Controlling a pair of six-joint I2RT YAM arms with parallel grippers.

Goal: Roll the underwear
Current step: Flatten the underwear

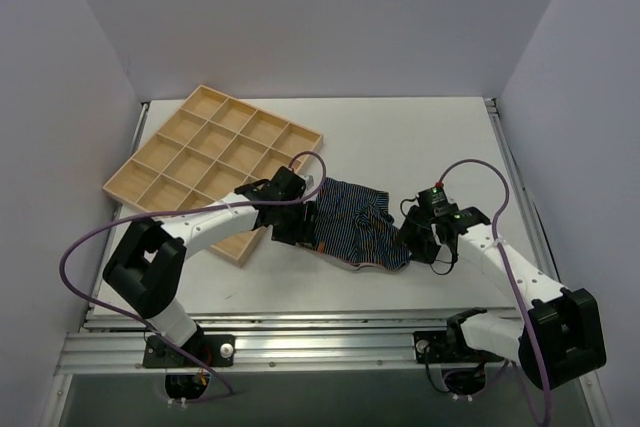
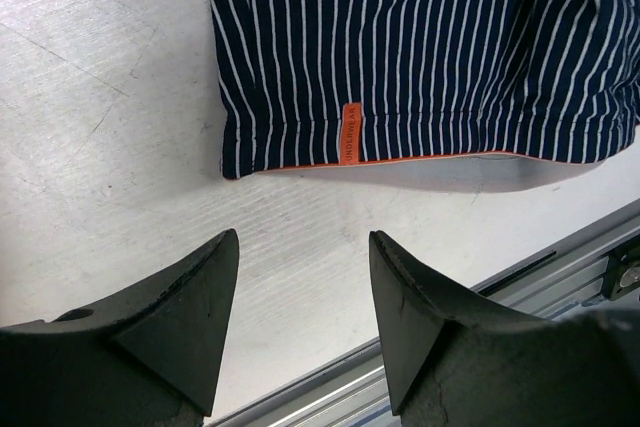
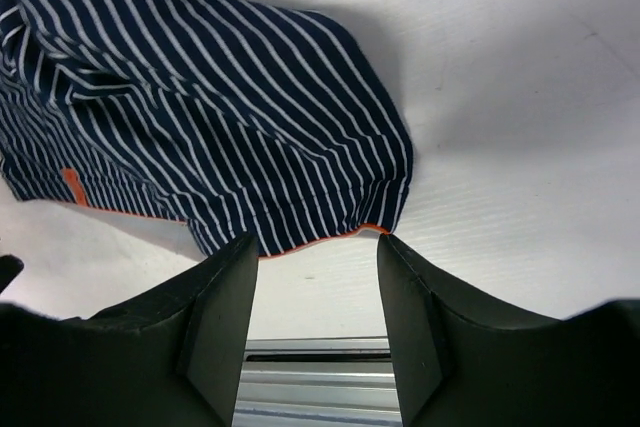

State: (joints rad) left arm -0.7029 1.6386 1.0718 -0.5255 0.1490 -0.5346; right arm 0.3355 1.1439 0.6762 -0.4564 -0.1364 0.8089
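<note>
The underwear (image 1: 360,232) lay rumpled and flat on the surface (image 1: 420,137), just right of the tray (image 1: 263,110), between the arms. The left jaws and right jaws stood released and empty beside its orange-trimmed hem. Rolling looked not yet begun; the next move likely called for pinching that hem evenly.

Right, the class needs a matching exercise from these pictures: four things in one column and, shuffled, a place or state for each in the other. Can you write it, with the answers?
Column one
1. underwear
2. wooden tray
3. left gripper
4. right gripper

Column two
A. open, at the garment's right-hand corner
B. back left of the table
C. unrolled, lying between the two grippers
D. open, facing the orange hem label

Pairs: 1-C, 2-B, 3-D, 4-A
</note>
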